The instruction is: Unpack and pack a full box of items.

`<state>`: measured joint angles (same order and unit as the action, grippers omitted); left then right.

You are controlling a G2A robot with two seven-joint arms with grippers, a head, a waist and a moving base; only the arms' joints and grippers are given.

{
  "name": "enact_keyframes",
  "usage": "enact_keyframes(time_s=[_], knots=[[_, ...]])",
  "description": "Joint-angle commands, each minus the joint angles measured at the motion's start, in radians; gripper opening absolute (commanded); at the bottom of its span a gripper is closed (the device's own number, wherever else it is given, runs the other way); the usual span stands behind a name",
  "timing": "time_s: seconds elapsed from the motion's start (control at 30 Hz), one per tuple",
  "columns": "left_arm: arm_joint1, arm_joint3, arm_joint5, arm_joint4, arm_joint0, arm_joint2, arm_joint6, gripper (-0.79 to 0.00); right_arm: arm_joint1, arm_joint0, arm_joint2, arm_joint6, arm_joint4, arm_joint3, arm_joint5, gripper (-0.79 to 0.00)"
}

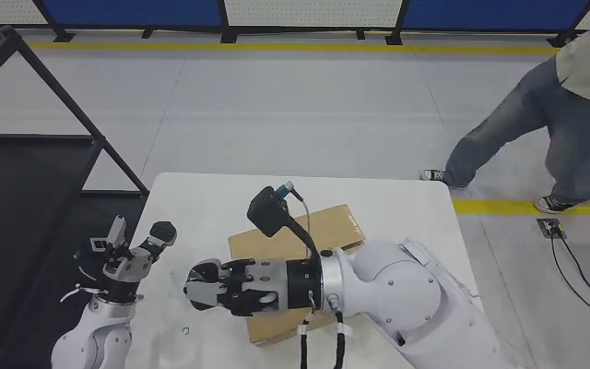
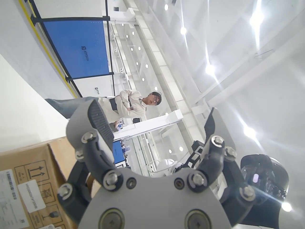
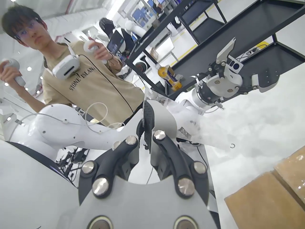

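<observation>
A brown cardboard box [image 1: 300, 238] lies shut in the middle of the white table [image 1: 396, 198]. It also appears in the left wrist view [image 2: 28, 168] and the right wrist view [image 3: 274, 191]. My right gripper [image 1: 205, 284] hangs just off the box's left side, pointing left, with its fingers [image 3: 147, 117] pressed together. Whether a thin clear film sits between the pads is unclear. My left gripper [image 1: 138, 238] is held up at the table's left edge, away from the box. Its fingers [image 2: 100, 122] are spread wide with nothing between them, and it shows in the right wrist view [image 3: 225, 71].
A black metal shelf rack [image 1: 55, 184] stands close to the table's left side, right behind my left gripper. A small metal ring [image 1: 185, 330] lies on the table [image 3: 232, 146] near the front, also seen from the right wrist. Bare table lies behind the box.
</observation>
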<state>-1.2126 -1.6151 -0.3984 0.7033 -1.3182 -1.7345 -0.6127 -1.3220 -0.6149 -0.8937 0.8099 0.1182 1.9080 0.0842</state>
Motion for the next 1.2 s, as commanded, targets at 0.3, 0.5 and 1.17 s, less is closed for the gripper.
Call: enact_keyframes(time_s=[0.3, 0.5, 1.17], knots=[[-0.001, -0.025, 0.005, -0.01, -0.005, 0.008, 0.009, 0.0, 0.024, -0.145, -0.189, -0.098, 0.129, 0.099, -0.188, -0.785], [-0.001, -0.041, 0.003, -0.021, -0.013, 0.01, 0.018, 0.0, 0.027, -0.156, -0.206, -0.102, 0.142, 0.104, -0.237, -0.785], [-0.001, -0.023, 0.002, -0.021, -0.009, 0.033, -0.006, 0.0, 0.012, -0.209, -0.13, -0.241, 0.168, 0.118, -0.312, -0.785]])
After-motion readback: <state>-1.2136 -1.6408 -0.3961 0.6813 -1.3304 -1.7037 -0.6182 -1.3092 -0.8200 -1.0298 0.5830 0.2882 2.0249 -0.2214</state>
